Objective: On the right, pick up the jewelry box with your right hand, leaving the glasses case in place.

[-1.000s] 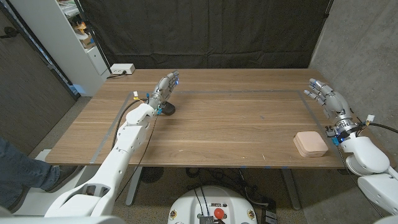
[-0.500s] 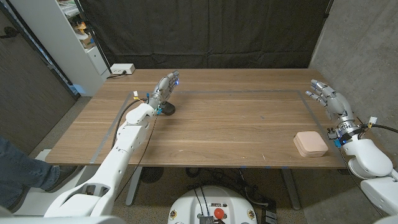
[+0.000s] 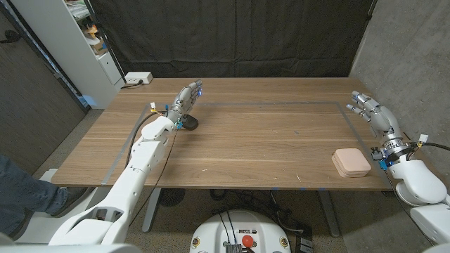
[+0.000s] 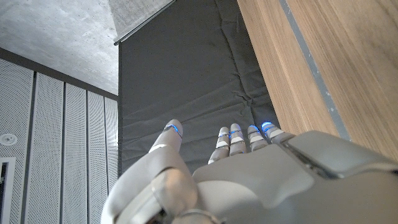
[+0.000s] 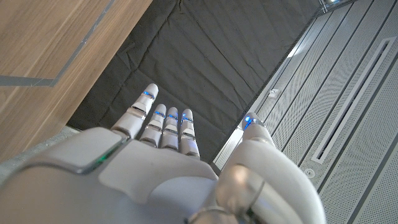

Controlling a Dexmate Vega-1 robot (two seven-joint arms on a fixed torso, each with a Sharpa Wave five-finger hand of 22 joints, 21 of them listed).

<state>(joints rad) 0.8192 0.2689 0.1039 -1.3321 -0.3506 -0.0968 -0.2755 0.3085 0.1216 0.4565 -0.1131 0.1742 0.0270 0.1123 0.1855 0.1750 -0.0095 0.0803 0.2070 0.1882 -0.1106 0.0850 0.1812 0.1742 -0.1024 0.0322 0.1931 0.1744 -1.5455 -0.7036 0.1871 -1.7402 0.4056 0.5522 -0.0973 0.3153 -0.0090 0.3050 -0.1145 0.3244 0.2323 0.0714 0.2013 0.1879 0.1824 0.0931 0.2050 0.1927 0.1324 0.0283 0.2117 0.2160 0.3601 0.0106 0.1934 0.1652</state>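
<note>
The pale pink, rounded-square jewelry box (image 3: pixel 351 163) sits on the wooden counter (image 3: pixel 260 140) near its right front corner, untouched. The right hand (image 3: pixel 369 109) hovers above the counter's right edge, farther back than the box and well apart from it, fingers spread and holding nothing; the right wrist view shows the same hand (image 5: pixel 168 162) with its fingers extended side by side and the thumb set apart, against a black curtain. On the far left part of the counter the left hand (image 3: pixel 186 98) is raised with its fingers straight and together, also empty. Just beside it, toward the counter's front, lies a small dark object (image 3: pixel 188 124), partly hidden by the wrist; I cannot tell whether this is the glasses case. A line of grey tape (image 3: pixel 267 102) marks out a rectangle on the counter.
</note>
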